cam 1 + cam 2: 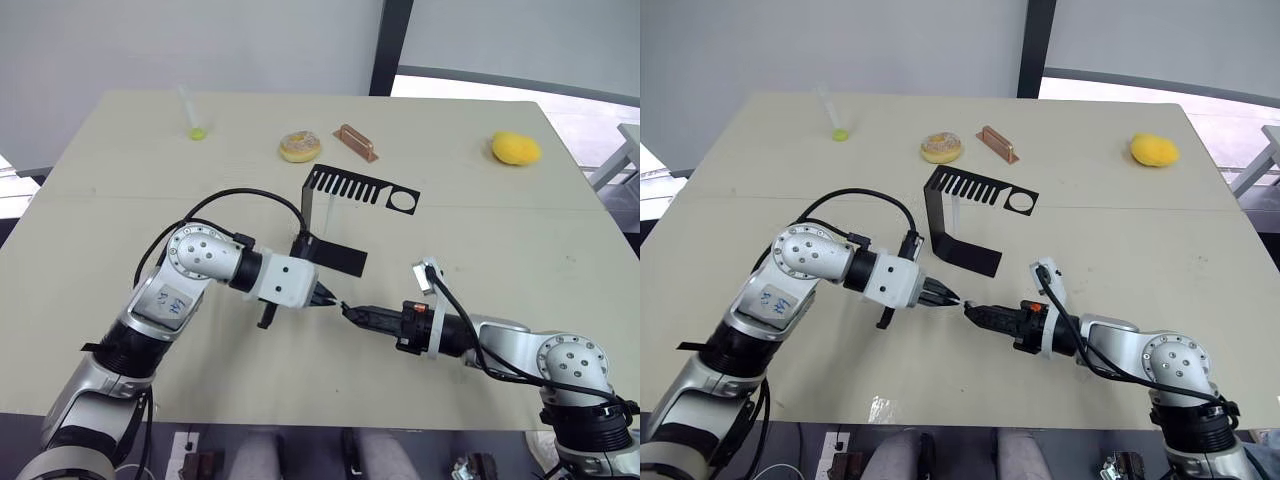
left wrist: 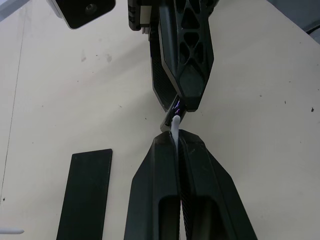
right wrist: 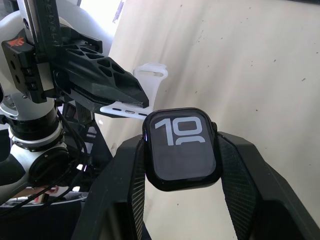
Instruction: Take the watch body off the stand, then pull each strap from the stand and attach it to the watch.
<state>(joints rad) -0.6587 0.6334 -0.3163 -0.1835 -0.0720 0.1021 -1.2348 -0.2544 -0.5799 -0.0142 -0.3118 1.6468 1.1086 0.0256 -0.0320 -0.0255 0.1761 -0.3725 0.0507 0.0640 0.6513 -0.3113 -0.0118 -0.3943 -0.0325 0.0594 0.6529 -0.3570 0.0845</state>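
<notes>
While right claw [image 3: 182, 150] clamps watch body [image 3: 183, 149], strap [image 3: 131, 111] alongside.

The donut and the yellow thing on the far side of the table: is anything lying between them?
Yes. In the left eye view a small brown block lies just beside the donut; from there to the yellow object the table is bare.
</notes>
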